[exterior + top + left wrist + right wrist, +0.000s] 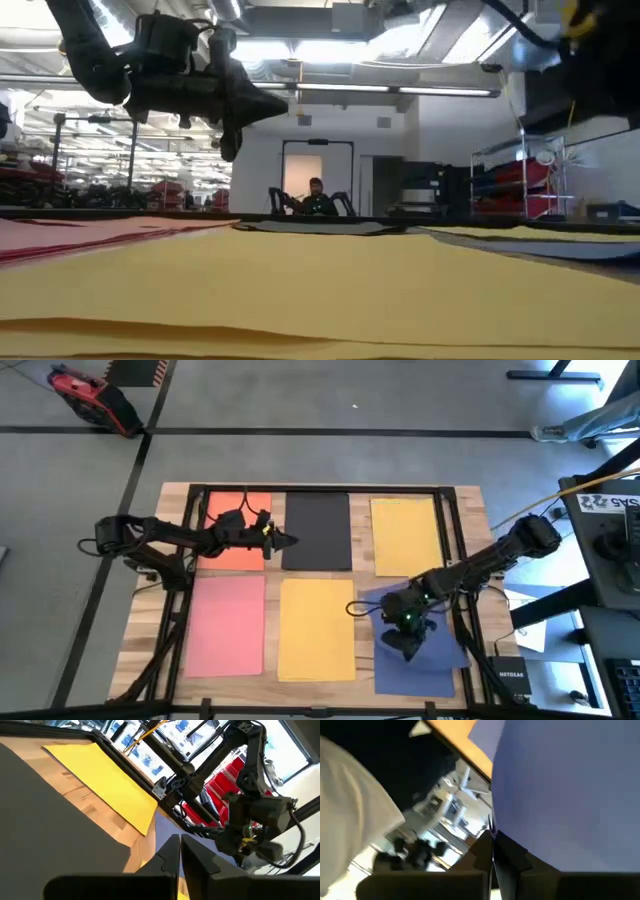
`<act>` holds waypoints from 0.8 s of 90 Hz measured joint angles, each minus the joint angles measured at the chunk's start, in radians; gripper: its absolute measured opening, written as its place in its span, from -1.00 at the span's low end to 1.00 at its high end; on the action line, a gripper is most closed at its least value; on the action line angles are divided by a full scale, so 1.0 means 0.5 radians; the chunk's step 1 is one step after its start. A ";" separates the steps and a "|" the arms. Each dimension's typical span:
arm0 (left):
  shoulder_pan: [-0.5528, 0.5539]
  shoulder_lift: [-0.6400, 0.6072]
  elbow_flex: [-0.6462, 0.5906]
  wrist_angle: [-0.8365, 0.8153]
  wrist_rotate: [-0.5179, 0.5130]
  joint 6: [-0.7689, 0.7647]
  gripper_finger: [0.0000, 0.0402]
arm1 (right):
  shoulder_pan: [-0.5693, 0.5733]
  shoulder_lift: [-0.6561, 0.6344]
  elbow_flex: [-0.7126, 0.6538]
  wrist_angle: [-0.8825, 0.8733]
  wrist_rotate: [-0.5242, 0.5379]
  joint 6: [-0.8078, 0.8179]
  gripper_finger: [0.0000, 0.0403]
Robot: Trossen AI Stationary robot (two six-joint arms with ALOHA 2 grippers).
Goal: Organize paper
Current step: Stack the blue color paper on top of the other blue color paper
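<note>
On wood, flat matte paper [317,630]

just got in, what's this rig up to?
Six paper sheets lie in a grid on the wooden table. The right gripper is low over the blue sheet, which sits skewed at front right, fingers shut. The left gripper hovers shut between the orange sheet and the black sheet, holding nothing.

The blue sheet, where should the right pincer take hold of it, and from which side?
Probably the blue sheet's left edge, near its middle, approached from the right arm's side. It is lifted there and slightly skewed, so that edge offers purchase. The right pincer already grips it, fingers together.
</note>
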 joint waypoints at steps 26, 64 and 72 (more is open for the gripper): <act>0.000 0.000 0.000 -0.002 0.000 0.014 -1.00 | 0.260 0.000 -0.093 0.405 0.467 0.312 -0.99; 0.002 0.000 0.001 -0.002 0.000 0.008 -1.00 | 0.424 0.000 -0.093 0.241 0.531 0.284 -0.19; 0.002 0.000 0.001 -0.002 -0.001 0.008 -1.00 | 0.422 0.000 -0.093 0.245 0.551 0.251 -0.06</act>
